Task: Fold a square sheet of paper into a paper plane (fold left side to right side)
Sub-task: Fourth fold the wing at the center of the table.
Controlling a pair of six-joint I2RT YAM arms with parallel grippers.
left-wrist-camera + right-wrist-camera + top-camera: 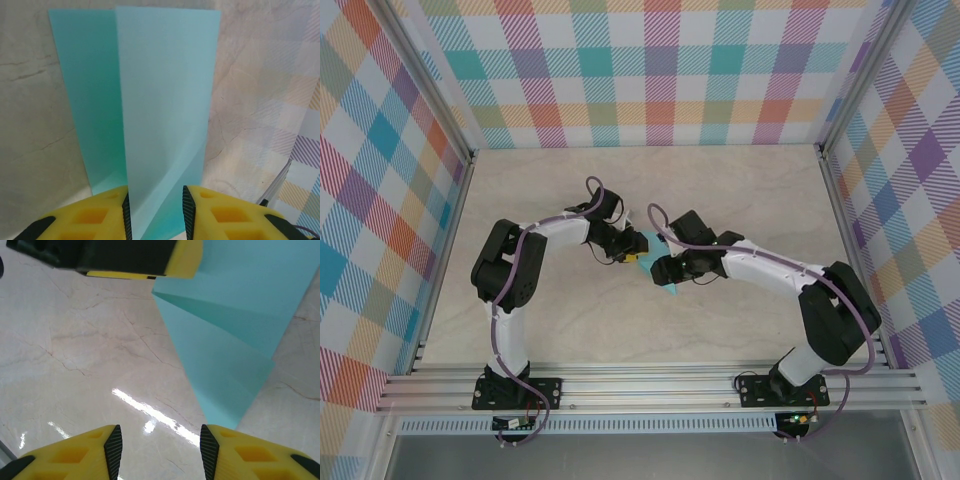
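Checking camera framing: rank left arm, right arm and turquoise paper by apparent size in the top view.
1. Right arm and left arm: look alike, unranked.
2. Turquoise paper: clearly smallest, partly hidden by them.

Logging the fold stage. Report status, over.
Left gripper part-shut, straddling the folded paper. Right gripper open, empty, paper's point ahead. Left gripper close in front of right.

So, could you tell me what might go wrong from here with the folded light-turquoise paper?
The folded light-turquoise paper sheet has a lighter top flap that may not lie flat; with the left tool part-shut over it, the fold could spring back.
The right tool is open beside the paper's pointed tip; a nudge could skew it.
Both tools sit close together and might collide.
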